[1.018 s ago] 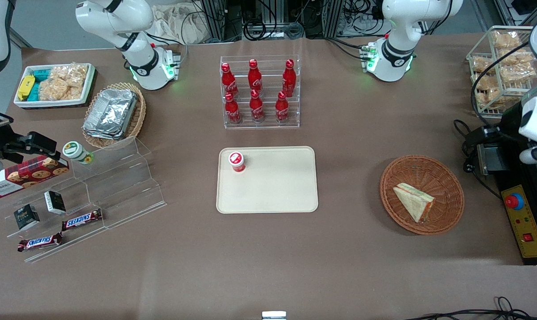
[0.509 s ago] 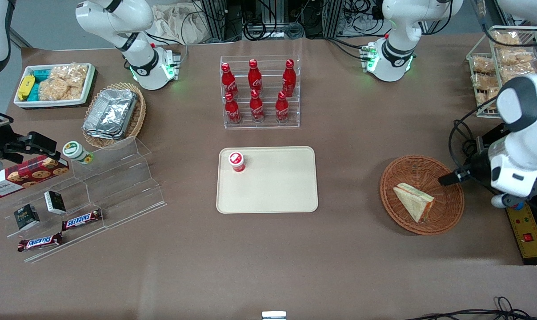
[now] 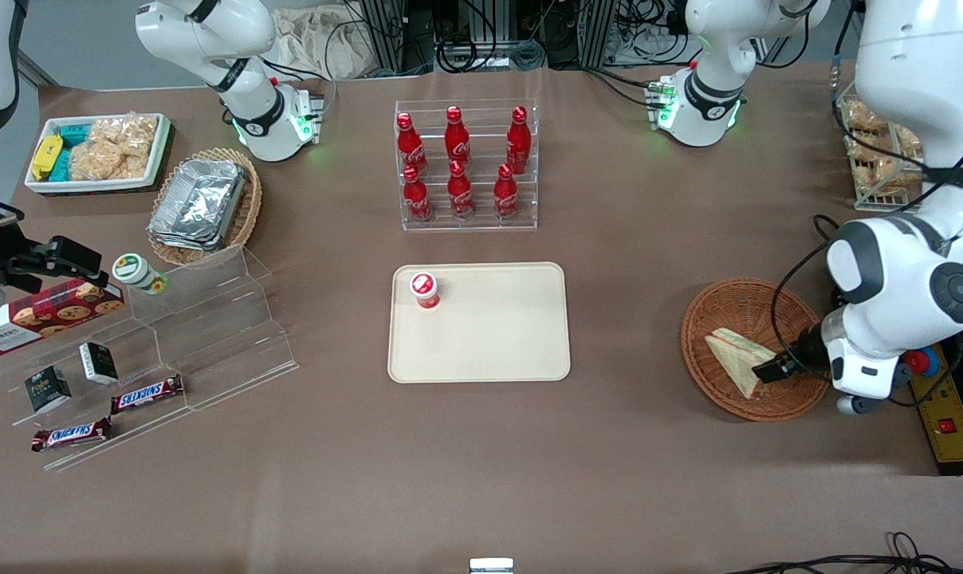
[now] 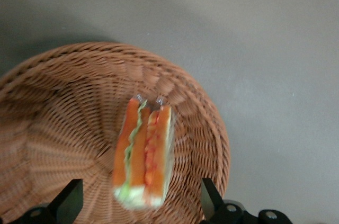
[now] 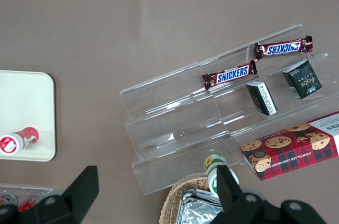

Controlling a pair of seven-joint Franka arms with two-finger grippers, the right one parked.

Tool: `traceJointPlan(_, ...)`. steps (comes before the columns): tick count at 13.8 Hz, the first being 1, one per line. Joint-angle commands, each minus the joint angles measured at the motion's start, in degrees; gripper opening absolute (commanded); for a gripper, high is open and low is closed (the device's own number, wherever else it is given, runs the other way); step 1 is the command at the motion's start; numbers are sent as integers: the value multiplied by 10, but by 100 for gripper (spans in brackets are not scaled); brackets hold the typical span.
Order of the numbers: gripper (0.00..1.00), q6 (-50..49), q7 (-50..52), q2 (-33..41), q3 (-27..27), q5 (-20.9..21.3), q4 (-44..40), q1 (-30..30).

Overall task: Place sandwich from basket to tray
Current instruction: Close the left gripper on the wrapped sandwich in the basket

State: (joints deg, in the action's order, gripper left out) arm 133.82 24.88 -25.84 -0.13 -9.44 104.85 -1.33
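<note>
Sandwich point(image 4: 142, 152) looks soft, wrap slippery; I'd pinch its bread faces gently. Gripper point(image 4: 139, 203) overhead, fingers point(image 4: 69, 198) wide apart, empty.

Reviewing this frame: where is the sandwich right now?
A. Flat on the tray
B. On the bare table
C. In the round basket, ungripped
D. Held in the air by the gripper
C: the sandwich lies in the basket, with the open gripper poised over it, its fingers wide on either side and not touching it.
</note>
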Motion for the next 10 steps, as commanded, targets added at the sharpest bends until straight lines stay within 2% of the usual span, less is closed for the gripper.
traceJointPlan(1, 100, 31, 9, -15, -5, -19, 4, 0)
traceJointPlan(4, 98, 38, 7, -20, -5, -19, 11, 1)
traceJointPlan(5, 88, 38, 6, -20, -5, -17, 14, 1)
traceJointPlan(8, 36, 36, 6, -16, -5, -14, 18, 1)
traceJointPlan(10, 14, 30, 4, -10, -6, -13, 15, 2)
